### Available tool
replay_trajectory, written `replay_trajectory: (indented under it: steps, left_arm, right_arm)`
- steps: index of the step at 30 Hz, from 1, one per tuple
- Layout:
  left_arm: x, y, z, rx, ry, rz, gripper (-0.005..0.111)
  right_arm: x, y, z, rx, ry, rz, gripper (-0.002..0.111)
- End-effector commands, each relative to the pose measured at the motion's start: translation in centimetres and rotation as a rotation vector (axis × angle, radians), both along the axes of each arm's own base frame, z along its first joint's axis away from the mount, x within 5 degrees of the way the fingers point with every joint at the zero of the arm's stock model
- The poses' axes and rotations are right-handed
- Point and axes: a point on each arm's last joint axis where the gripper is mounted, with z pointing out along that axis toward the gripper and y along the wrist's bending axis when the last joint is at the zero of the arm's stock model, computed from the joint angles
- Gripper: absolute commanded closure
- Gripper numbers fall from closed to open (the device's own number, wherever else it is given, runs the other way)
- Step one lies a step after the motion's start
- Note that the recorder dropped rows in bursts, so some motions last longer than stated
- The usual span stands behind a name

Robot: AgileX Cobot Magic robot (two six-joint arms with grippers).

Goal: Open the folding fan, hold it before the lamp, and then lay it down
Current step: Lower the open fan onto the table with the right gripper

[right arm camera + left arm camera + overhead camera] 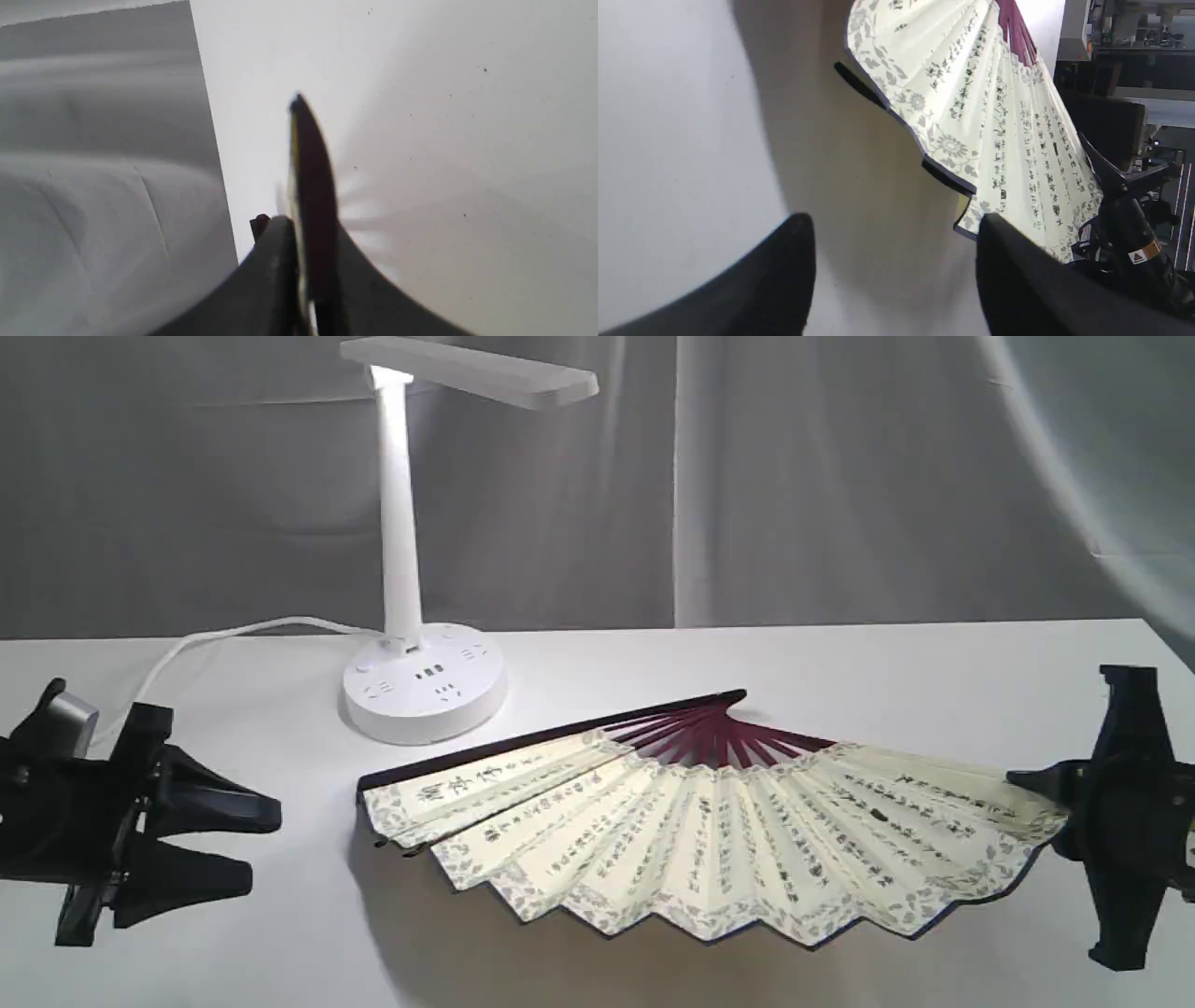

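The folding fan point(709, 831) is spread wide in front of the lamp point(411, 569), with its calligraphy face toward the exterior view and its maroon ribs pointing back. My right gripper point(1032, 784) is shut on the fan's right end guard point(310, 186), which runs between the jaws point(308, 231). The leaf point(971, 93) casts a broad shadow on the table, and its front edge looks raised. My left gripper point(264, 845) stands open at the left, apart from the fan's left guard, with nothing between its fingers point(896, 228).
The lamp's white cord point(205, 644) curves from its round base toward the left table edge, behind my left arm. The white table point(840, 663) ends at a grey curtain point(840, 476) behind. My right arm point(1129, 224) shows past the fan's far end.
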Motion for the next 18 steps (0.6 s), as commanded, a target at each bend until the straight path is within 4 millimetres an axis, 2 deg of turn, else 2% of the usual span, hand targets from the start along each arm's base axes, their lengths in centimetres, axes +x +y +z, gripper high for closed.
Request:
replay_trajectory:
  steps: [1,10,18]
  left_arm:
    - [-0.07,-0.08,0.35,-0.001,-0.019,-0.002,0.054]
    - [-0.07,-0.08,0.35,-0.001,-0.019,-0.002,0.054]
    - [-0.07,-0.08,0.35,0.0,-0.022,-0.004,0.054]
  right_arm:
    - [-0.21,-0.15,-0.33,-0.071,0.021,0.034,0.108]
    - [-0.55,-0.12,-0.78,-0.142,0.064,0.091,0.107]
    - [-0.65,-0.26,-0.94,-0.151,0.086,0.082,0.081]
